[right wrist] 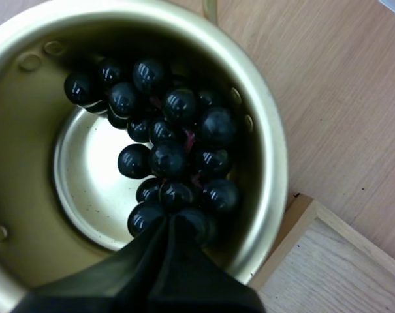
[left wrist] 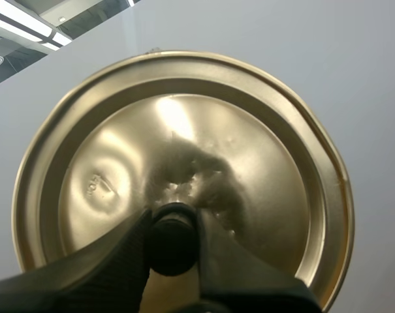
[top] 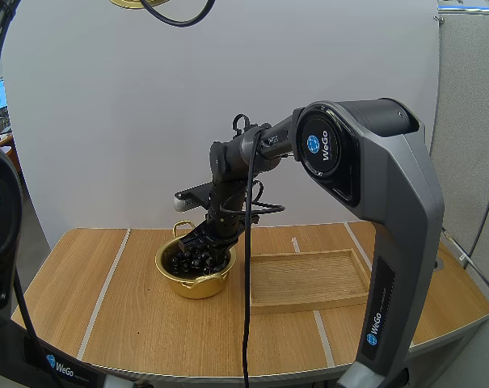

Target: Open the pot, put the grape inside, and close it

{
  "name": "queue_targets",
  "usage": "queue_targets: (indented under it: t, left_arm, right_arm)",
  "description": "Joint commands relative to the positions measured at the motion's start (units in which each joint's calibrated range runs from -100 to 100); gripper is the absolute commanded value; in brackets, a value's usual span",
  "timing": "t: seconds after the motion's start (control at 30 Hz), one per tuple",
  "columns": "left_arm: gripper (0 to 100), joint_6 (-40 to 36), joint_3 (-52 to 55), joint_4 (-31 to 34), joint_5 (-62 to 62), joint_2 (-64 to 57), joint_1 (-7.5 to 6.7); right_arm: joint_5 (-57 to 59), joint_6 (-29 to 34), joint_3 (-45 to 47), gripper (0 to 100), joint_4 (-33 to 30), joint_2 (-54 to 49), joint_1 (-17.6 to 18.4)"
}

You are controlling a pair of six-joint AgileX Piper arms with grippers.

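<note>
- Done so far: the pot stands open on the counter, with the wooden tray at its 3 o'clock.
- The left gripper is clamped on the black knob of the lid, holding it clear of the pot.
- The bunch of grapes is inside the pot. The right gripper is closed, and its tips seem to pinch the bunch's near end.
- Left to do: let go of the grapes, back the right arm out, and set the lid on the pot.

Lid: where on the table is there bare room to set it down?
Free: the table left of the pot, the strip in front of pot and wooden tray, and the tray's bare floor. Crowded: the pot itself, holding the grapes and the right gripper.
</note>
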Motion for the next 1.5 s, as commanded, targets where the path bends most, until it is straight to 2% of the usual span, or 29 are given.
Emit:
queue_targets:
  t: [0.0,0.23,0.4,0.83,1.3,1.47]
  left_arm:
    - [0,-0.25,-0.4,0.51,-1.98,-0.51,-0.14]
    - [0,-0.25,-0.4,0.51,-1.98,-0.51,-0.14]
    - [0,-0.25,-0.4,0.51,-1.98,-0.51,-0.14]
    - [0,-0.25,-0.4,0.51,-1.98,-0.51,-0.14]
    - [0,-0.25,-0.4,0.51,-1.98,-0.51,-0.14]
    - [0,-0.25,-0.4,0.51,-1.98,-0.51,-0.14]
  right_arm:
    - [-0.26,0.28,0.74,0,2.15,-3.83,-0.01]
    - [5.14,0.46,0.74,0,3.45,-16.81,-0.01]
    - [13.85,0.46,0.74,0,3.58,-27.68,-0.01]
    - [25.59,5.67,0.74,0,-1.84,-53.47,-0.01]
    - [26.16,7.53,1.03,0,-4.81,-69.34,-0.01]
    - [26.16,8.31,3.95,0,-5.12,-75.78,-0.67]
